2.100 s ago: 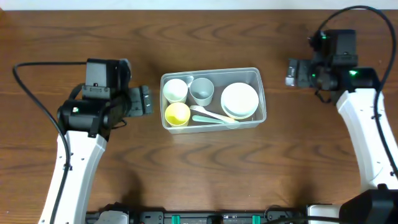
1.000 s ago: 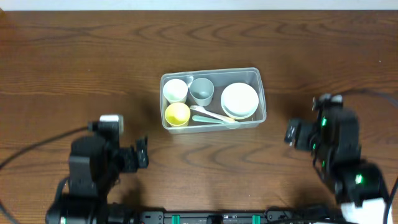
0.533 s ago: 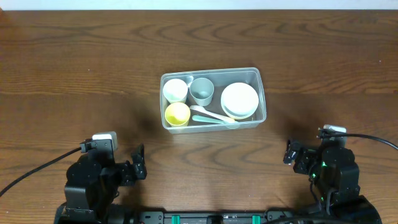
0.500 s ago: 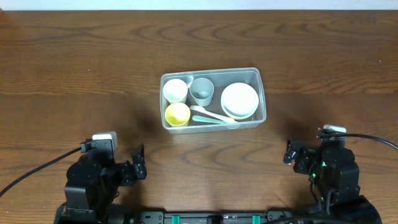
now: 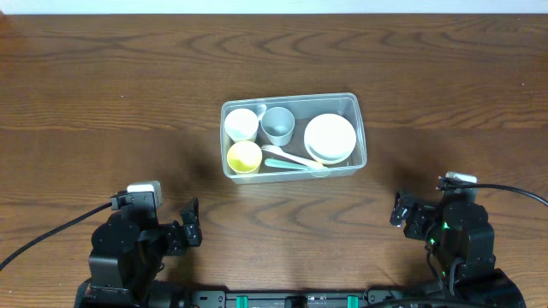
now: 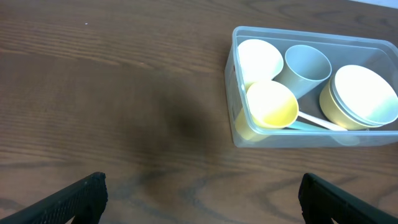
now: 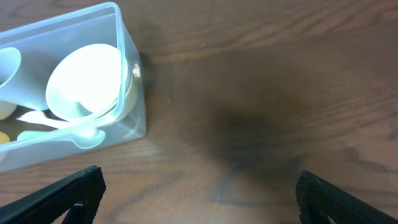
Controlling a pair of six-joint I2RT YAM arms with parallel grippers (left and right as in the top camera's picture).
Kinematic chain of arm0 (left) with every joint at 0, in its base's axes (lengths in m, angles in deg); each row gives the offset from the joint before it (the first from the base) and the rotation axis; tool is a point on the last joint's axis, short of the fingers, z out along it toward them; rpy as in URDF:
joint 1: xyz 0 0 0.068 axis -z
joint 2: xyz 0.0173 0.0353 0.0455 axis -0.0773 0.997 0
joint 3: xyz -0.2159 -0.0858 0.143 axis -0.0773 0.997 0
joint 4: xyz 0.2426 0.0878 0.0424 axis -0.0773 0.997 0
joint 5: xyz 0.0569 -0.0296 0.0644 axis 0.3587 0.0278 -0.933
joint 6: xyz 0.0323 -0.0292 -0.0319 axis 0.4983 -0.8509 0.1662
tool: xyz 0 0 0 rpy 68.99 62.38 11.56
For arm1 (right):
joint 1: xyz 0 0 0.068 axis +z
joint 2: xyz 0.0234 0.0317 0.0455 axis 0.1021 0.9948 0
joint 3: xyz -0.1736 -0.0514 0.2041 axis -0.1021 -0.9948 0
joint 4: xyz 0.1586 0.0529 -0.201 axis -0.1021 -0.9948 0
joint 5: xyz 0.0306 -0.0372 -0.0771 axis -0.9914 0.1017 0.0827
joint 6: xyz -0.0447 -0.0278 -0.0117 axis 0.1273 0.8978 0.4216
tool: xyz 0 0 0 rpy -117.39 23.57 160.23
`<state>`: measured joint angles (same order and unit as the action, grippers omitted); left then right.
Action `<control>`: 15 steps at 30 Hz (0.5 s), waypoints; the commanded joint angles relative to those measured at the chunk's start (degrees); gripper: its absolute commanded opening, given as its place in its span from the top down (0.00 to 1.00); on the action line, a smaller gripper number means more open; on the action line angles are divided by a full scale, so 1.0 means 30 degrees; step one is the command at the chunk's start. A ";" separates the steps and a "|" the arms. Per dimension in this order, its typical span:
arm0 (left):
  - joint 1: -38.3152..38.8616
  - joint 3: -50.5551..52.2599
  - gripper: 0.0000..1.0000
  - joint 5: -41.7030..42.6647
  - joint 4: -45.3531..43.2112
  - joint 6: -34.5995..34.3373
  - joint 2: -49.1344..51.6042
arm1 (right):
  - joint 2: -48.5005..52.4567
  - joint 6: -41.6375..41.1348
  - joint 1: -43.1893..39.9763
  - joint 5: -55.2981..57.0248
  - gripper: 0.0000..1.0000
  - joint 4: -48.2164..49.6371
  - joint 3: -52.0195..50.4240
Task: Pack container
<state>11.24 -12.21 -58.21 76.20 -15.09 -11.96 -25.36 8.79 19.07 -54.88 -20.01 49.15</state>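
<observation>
The clear rectangular container [image 5: 360, 128] sits mid-table. It holds a white cup [image 5: 241, 124], a grey cup [image 5: 277, 125], a yellow cup [image 5: 244, 156], stacked white and yellow bowls [image 5: 330, 137] and pale spoons [image 5: 291, 159]. It also shows in the left wrist view [image 6: 231, 74] and right wrist view [image 7: 134, 99]. My left gripper [image 5: 192, 224] is open and empty near the front edge, well left of the container. My right gripper [image 5: 398, 208] is open and empty at the front right. Both sets of fingertips frame bare wood [image 6: 199, 199] [image 7: 196, 196].
The brown wooden table [image 5: 103, 103] spreads around the container. The two arm bases sit at the front edge, with cables [image 5: 51, 235] [image 5: 514, 192] trailing from the left arm and the right arm.
Over the last two seconds both arms pulled back from beside the container to the front edge. In the last half second nothing moved.
</observation>
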 commanded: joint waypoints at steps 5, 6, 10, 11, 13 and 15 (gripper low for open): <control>-0.0080 0.0044 0.02 -0.0211 -0.0036 -0.0299 0.0007 | -0.0168 0.1333 0.0036 0.0138 0.01 -0.0131 -0.0146; -0.0080 0.0044 0.02 -0.0211 -0.0036 -0.0299 0.0007 | -0.0328 0.2484 -0.0189 -0.0044 0.01 0.0350 -0.0255; -0.0080 0.0044 0.02 -0.0211 -0.0036 -0.0306 0.0007 | -0.2025 0.5923 -0.1239 -0.1559 0.01 0.3213 -0.1676; -0.0080 0.0044 0.02 -0.0204 -0.0036 -0.0306 0.0007 | -0.2623 0.6433 -0.1545 -0.2069 0.01 0.4000 -0.2215; -0.0080 0.0044 0.02 -0.0211 -0.0036 -0.0299 0.0007 | -0.4014 0.7118 -0.2251 -0.3264 0.01 0.5676 -0.3541; -0.0080 0.0044 0.02 -0.0211 -0.0036 -0.0306 0.0007 | -0.5202 0.7220 -0.2696 -0.3891 0.01 0.7264 -0.4874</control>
<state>11.24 -12.15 -58.21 76.18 -15.25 -11.96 -37.19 24.90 12.93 -61.33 -0.84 38.70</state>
